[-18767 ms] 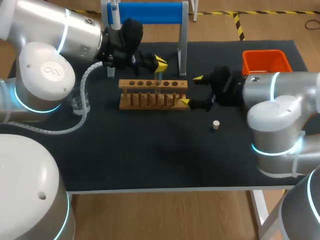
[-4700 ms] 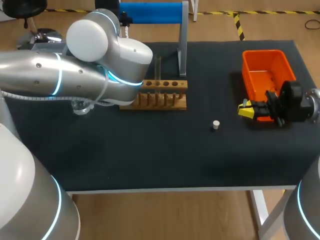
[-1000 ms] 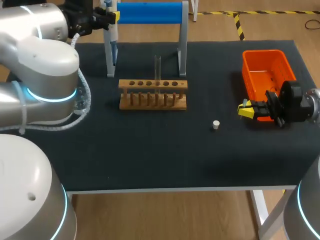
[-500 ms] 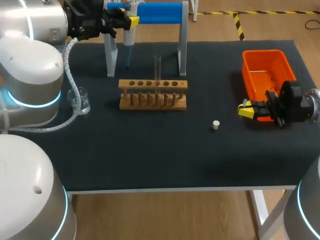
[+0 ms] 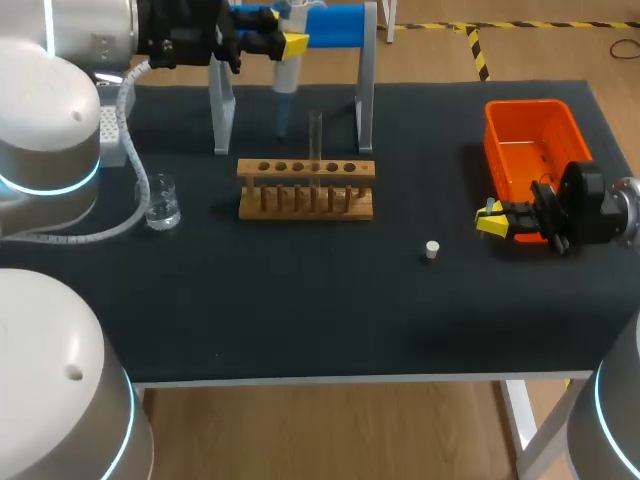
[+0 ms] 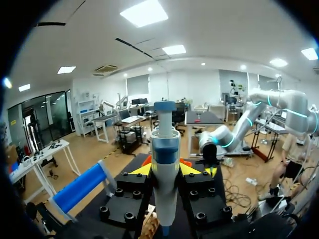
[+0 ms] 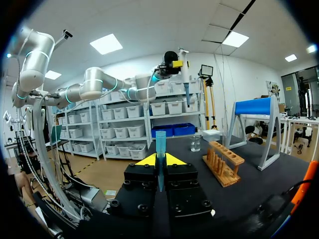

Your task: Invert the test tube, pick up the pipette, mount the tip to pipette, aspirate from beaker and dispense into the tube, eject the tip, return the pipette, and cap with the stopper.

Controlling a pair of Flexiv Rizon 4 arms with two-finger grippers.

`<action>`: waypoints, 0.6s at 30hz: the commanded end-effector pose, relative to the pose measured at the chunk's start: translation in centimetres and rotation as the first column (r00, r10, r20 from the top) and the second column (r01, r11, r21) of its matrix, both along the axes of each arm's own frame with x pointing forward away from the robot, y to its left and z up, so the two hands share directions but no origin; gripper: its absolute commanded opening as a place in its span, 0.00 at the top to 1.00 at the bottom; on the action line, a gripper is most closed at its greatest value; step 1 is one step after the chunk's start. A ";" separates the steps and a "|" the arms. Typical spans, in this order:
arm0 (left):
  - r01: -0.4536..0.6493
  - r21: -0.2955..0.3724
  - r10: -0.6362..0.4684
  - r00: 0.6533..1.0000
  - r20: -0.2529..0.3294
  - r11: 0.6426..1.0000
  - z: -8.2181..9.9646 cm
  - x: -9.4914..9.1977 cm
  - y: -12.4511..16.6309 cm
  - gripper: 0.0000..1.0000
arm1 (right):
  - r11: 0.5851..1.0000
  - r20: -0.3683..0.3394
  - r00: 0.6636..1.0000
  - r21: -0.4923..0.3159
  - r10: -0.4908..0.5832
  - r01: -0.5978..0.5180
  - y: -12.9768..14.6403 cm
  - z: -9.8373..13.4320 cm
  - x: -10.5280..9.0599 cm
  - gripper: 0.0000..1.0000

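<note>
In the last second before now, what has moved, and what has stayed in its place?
The left gripper, shut on the pipette, carried it to the right along the blue stand. The right gripper stayed beside the orange bin, shut on the tip. The test tube, rack, beaker and stopper did not move.
</note>
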State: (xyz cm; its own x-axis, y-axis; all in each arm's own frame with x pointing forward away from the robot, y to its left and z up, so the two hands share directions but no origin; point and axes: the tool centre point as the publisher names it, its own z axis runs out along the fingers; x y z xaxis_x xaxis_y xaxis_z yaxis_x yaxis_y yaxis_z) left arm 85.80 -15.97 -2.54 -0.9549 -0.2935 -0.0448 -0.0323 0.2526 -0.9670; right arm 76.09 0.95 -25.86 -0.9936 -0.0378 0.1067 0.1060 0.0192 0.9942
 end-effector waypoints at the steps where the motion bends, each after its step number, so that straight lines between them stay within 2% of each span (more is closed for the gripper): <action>1: 0.045 -0.024 -0.045 0.999 0.011 0.999 0.4 -0.3 -1.1 1.00 | 1.000 0.001 1.000 0.000 0.001 -0.001 -0.1 0.0 -0.1 1.00; 5: 0.103 -0.059 -0.102 0.995 0.018 0.993 0.9 -1.2 -2.2 1.00 | 1.000 0.001 1.000 0.000 0.001 -0.001 -0.1 0.0 -0.1 1.00; 10: 0.139 -0.060 -0.138 0.990 0.017 0.988 1.3 -2.0 -2.9 1.00 | 1.000 0.001 1.000 0.000 0.001 -0.001 -0.1 0.0 -0.1 1.00; 18: 0.256 -0.104 -0.261 0.965 -0.029 0.961 1.4 -3.0 -4.0 1.00 | 1.000 0.001 1.000 0.000 0.001 -0.001 -0.1 0.0 -0.1 1.00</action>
State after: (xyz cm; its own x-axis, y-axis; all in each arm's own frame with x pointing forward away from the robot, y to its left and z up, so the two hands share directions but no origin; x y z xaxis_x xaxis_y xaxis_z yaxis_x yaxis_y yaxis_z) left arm 82.09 -19.99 -1.19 -0.9964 -0.0849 0.0085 -0.0226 0.1667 -0.9857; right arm 76.09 0.95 -25.87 -0.9936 -0.0378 0.1067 0.1061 0.0192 0.9942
